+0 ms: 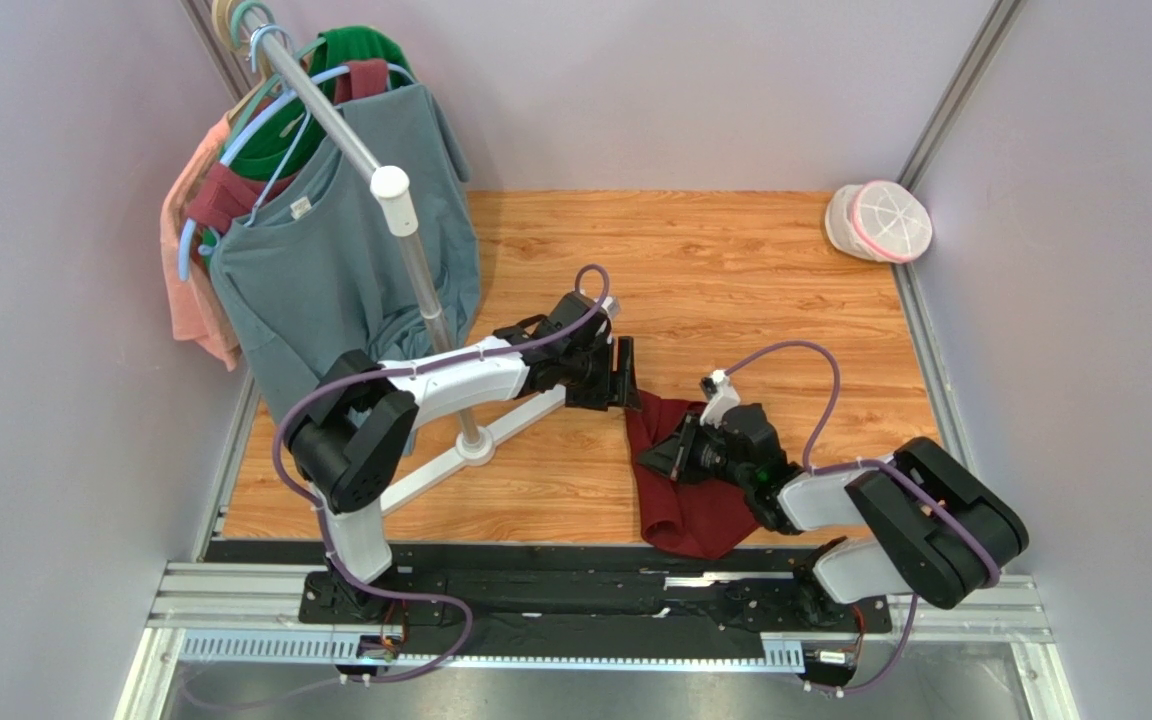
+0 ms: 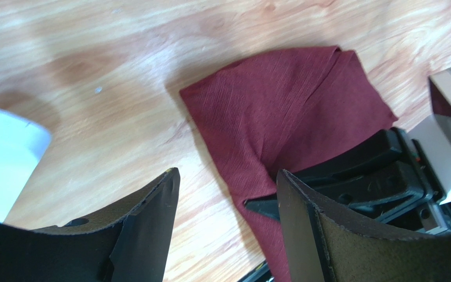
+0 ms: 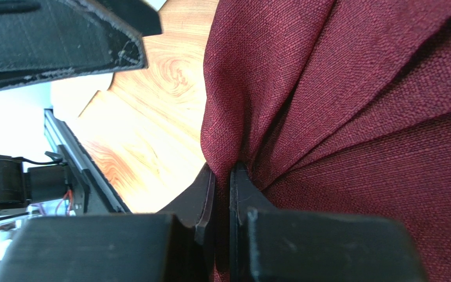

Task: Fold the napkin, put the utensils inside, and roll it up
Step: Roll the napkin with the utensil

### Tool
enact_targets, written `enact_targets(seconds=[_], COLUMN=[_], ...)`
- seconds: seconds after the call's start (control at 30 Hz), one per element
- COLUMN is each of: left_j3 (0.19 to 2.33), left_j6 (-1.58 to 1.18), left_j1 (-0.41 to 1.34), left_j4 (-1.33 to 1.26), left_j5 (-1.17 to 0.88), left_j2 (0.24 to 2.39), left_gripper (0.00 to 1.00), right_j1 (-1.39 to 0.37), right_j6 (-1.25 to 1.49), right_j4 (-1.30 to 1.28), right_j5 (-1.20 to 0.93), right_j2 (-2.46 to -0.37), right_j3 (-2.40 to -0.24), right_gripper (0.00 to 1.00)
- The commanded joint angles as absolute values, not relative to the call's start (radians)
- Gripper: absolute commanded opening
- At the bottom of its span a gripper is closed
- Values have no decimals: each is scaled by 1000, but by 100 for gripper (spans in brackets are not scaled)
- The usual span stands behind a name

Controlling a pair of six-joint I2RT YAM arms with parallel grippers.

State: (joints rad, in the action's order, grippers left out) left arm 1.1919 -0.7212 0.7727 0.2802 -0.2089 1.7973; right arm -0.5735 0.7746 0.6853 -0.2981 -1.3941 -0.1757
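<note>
The dark red napkin (image 1: pixel 692 507) lies bunched on the wooden table near the front edge, partly folded. It also shows in the left wrist view (image 2: pixel 281 111) and fills the right wrist view (image 3: pixel 351 117). My right gripper (image 1: pixel 672 450) is shut on a fold of the napkin, its jaws pinching the cloth (image 3: pixel 222 176). My left gripper (image 1: pixel 630 375) is open and empty, just above the napkin's far left corner; its fingers (image 2: pixel 151 200) frame bare wood and the cloth's edge. The fork is out of view.
A clothes rack (image 1: pixel 402 240) with hanging shirts stands at the back left, its white T-shaped base (image 1: pixel 462 443) on the table. A white and pink lidded container (image 1: pixel 880 221) sits at the back right. The table's front edge (image 1: pixel 537 548) meets a black rail.
</note>
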Motion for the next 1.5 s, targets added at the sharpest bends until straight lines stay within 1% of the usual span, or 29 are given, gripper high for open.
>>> enact_targets(seconds=[0.0,0.27,0.37,0.5,0.83,1.1,1.33,1.47], left_j3=[1195,1171,1143,1160,1224,1210,1123,1071], left_j6=[-759,-785,-802,-807,-796,-842,-913,-957], left_j1=[781,781,781,785,822,831,831,830], left_j4=[172,143,104,78,87,19,-93,-167], left_j5=[-242,-213,-212,-235,-253,-267,-232,-216], left_j2=[1833,1859,1862,1896,1968,1979,1911,1893], left_gripper=[70,52,51,49,50,50,61,63], right_j1=[-548,-486,-471,-468,-466,-466,-465,-466], right_j6=[801,833,842,842,827,813,815,813], right_j4=[762,853,893,916,893,864,861,850], right_j5=[-334,-388,-405,-413,-408,-405,-410,-413], right_j2=[-1420,-1465,-1502,-1535,-1542,-1528,-1520,-1508], right_j3=[-146,-124,-115,-115,-123,-130,-133,-132], right_gripper=[0,0,0,0,0,0,0,0])
